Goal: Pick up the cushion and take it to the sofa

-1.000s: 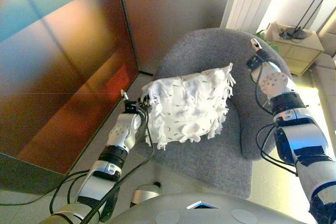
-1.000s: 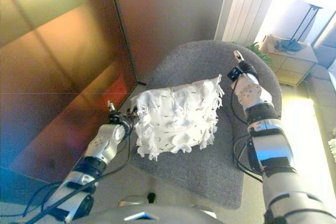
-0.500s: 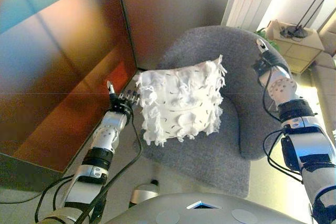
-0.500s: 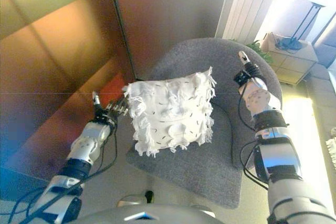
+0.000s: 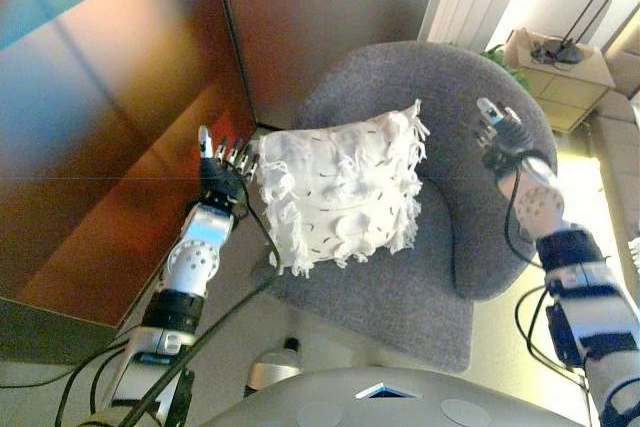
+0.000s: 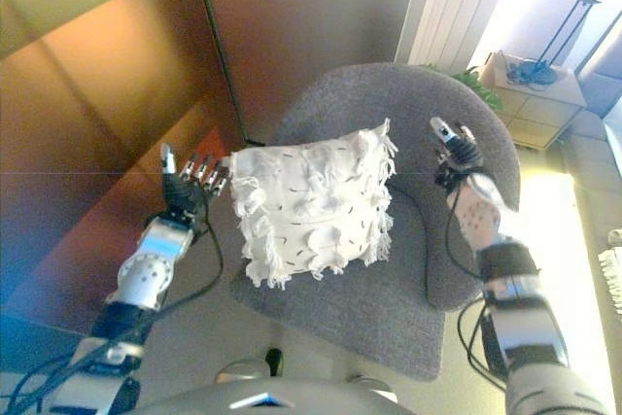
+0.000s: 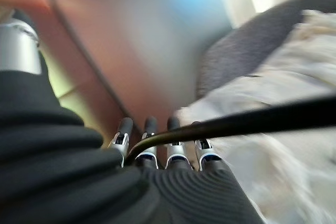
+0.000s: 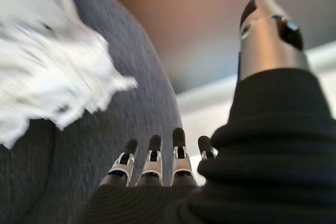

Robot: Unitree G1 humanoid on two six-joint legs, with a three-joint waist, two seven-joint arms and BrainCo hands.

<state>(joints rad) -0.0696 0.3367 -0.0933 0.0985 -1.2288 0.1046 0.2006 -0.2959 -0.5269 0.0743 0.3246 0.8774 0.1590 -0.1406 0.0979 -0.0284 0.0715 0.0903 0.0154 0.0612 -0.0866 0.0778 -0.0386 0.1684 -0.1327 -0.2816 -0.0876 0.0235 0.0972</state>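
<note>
The white fringed cushion (image 5: 340,192) lies on the grey armchair (image 5: 400,287), filling most of the seat. The left hand (image 5: 222,159) sits just beside its left edge with fingers straight, hemmed in by the brown wall panel (image 5: 110,137) on its left. The right hand (image 5: 500,132), fingers straight, hovers over the chair's right armrest; bare seat separates it from the cushion

No readable text or labels.
</note>
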